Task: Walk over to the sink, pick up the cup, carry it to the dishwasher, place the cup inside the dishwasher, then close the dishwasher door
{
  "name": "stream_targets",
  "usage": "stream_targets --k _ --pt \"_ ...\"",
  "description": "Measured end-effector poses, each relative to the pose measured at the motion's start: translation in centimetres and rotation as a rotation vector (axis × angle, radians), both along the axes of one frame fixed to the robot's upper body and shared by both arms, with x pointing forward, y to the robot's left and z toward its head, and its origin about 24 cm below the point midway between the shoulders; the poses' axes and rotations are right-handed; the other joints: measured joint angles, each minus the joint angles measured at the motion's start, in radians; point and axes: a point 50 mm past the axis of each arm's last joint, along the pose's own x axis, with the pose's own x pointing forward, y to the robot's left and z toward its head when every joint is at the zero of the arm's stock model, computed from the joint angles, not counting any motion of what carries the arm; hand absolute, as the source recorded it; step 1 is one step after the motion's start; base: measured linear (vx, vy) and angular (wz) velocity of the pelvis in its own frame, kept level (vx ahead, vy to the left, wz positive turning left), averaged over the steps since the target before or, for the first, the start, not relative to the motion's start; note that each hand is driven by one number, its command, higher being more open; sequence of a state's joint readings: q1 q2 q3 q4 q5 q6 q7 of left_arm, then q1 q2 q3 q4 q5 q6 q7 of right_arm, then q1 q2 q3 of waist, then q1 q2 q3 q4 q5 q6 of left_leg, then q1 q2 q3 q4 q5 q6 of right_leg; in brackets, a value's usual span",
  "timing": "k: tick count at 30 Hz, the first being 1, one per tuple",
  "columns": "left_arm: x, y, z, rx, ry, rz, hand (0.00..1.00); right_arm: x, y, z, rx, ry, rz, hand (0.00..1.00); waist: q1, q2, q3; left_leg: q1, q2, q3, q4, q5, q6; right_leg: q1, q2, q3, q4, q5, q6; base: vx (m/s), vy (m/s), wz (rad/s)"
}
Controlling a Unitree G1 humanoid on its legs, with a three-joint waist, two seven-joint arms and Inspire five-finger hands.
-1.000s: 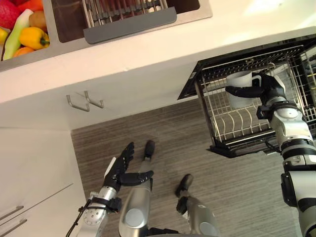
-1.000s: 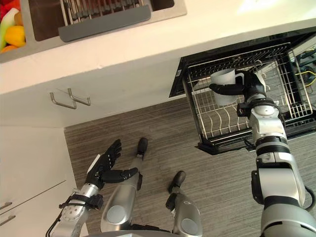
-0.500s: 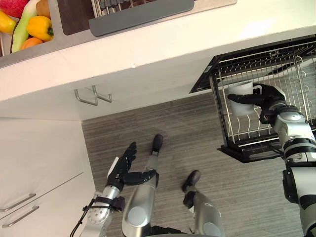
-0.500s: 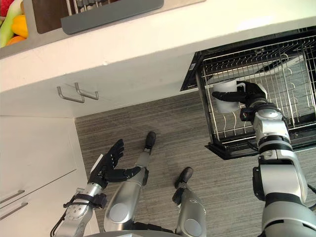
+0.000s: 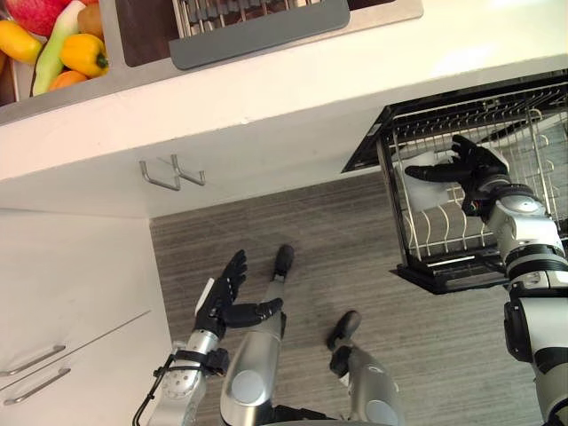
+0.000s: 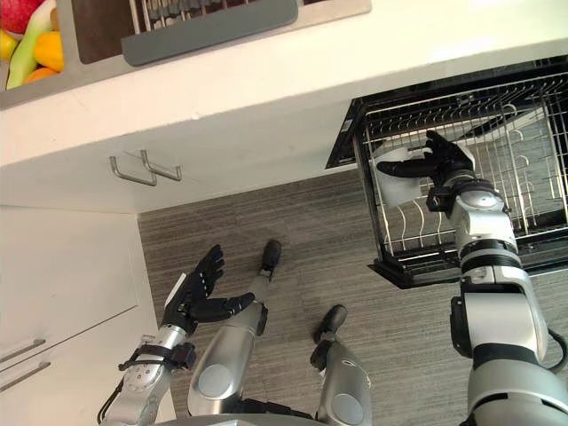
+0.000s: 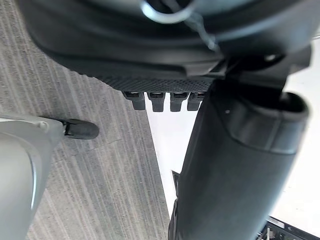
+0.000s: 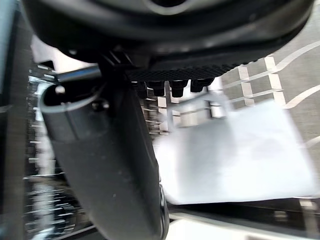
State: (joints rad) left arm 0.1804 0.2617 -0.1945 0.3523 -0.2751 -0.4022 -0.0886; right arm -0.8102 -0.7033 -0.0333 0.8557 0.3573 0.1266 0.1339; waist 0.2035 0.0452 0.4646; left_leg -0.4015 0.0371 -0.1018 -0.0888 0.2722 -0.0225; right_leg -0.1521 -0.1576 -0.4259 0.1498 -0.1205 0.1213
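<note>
The white cup point(image 5: 424, 193) sits in the pulled-out wire dishwasher rack point(image 5: 398, 213) on the right, just below and slightly left of the right robot hand point(image 5: 470, 164). That hand's fingers and thumb are spread apart over the cup, clamping nothing, and I cannot tell whether the thumb touches the rim. The left robot hand point(image 5: 226, 297), fingers loosely apart, hangs well away over the grey wood-grain floor point(image 5: 355, 240), so the right arm seems the nearer one for the door.

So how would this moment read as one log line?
right hand: open by white cup | white cup: in dishwasher rack | left hand: open, idle
</note>
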Motion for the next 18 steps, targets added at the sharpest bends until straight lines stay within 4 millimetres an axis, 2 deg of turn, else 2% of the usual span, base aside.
stream_targets --k 3,4,7,8,9,10,11,12,14,15,17,18 --pt "-0.1 0.1 -0.1 0.004 0.007 0.004 1.0 -0.4 0.3 0.2 -0.01 -0.05 0.026 1.0 -0.004 -0.003 -0.002 0.017 0.004 0.01 0.0 -0.004 0.001 0.013 0.002 0.01 -0.005 0.002 0.0 -0.01 -0.001 -0.12" --pt "-0.1 0.2 -0.2 0.011 0.012 0.007 1.0 -0.8 0.4 -0.2 -0.004 -0.059 0.042 1.0 -0.004 -0.011 -0.007 0.024 0.006 0.018 0.0 -0.007 0.001 0.021 0.005 0.017 -0.018 0.007 0.0 0.03 -0.016 -0.16" --pt "-0.7 1.0 -0.7 0.052 0.035 0.038 1.0 -1.6 1.5 -2.1 0.078 -0.071 0.089 1.0 -0.025 -0.049 -0.028 0.038 0.007 0.038 0.0 -0.014 0.002 0.037 0.01 0.033 -0.046 0.02 0.002 0.06 -0.02 -0.18" --pt "-1.0 1.6 -1.3 0.061 0.068 0.063 1.0 -2.3 2.3 -3.7 0.146 -0.081 0.111 1.0 -0.042 -0.073 -0.042 0.056 0.006 0.053 0.0 -0.02 0.003 0.055 0.009 0.043 -0.059 0.022 0.003 0.1 -0.02 -0.18" --pt "-1.2 1.7 -1.6 0.064 0.082 0.07 1.0 -2.6 2.7 -4.3 0.165 -0.079 0.118 1.0 -0.048 -0.081 -0.048 0.065 0.006 0.062 0.0 -0.022 0.002 0.064 0.008 0.049 -0.064 0.024 0.004 0.1 -0.016 -0.25" --pt "-1.6 2.1 -2.2 0.086 0.113 0.077 1.0 -3.7 3.5 -5.9 0.196 -0.073 0.134 1.0 -0.06 -0.096 -0.072 0.078 0.007 0.075 0.0 -0.026 0.0 0.072 0.007 0.061 -0.066 0.024 0.004 0.05 -0.011 -0.23" --pt "-1.8 2.2 -2.4 0.101 0.125 0.077 1.0 -4.5 4.1 -6.6 0.211 -0.078 0.144 1.0 -0.069 -0.103 -0.083 0.089 0.008 0.083 0.0 -0.027 -0.001 0.078 0.006 0.068 -0.068 0.024 0.004 0.03 -0.012 -0.22" --pt "-1.9 2.3 -2.6 0.104 0.135 0.081 1.0 -4.9 4.4 -7.0 0.219 -0.082 0.152 1.0 -0.079 -0.104 -0.09 0.097 0.01 0.086 0.0 -0.03 -0.003 0.084 0.007 0.071 -0.069 0.025 0.005 -0.01 -0.015 -0.2" --pt "-3.0 2.3 -3.7 0.129 0.191 0.097 1.0 -7.2 5.9 -8.8 0.292 -0.108 0.152 1.0 -0.099 -0.109 -0.159 0.114 0.02 0.111 -0.005 -0.054 -0.009 0.088 0.013 0.097 -0.079 0.027 0.001 -0.03 -0.015 -0.33" --pt "-3.5 2.3 -4.1 0.144 0.207 0.108 1.0 -7.9 6.2 -9.2 0.31 -0.119 0.148 1.0 -0.101 -0.111 -0.175 0.123 0.022 0.121 -0.006 -0.061 -0.013 0.093 0.014 0.106 -0.083 0.028 0.0 -0.01 -0.017 -0.41" --pt "-5.4 2.4 -5.6 0.179 0.289 0.197 1.0 -10.6 7.3 -10.2 0.359 -0.159 0.136 1.0 -0.122 -0.111 -0.234 0.158 0.024 0.145 -0.006 -0.077 -0.015 0.117 0.013 0.132 -0.098 0.027 -0.001 0.01 -0.022 -0.35" --pt "-6.0 2.5 -6.0 0.184 0.313 0.226 1.0 -11.3 7.4 -10.3 0.365 -0.172 0.132 1.0 -0.129 -0.112 -0.249 0.163 0.025 0.149 -0.006 -0.079 -0.016 0.121 0.013 0.137 -0.1 0.027 -0.001 0.02 -0.018 -0.23"
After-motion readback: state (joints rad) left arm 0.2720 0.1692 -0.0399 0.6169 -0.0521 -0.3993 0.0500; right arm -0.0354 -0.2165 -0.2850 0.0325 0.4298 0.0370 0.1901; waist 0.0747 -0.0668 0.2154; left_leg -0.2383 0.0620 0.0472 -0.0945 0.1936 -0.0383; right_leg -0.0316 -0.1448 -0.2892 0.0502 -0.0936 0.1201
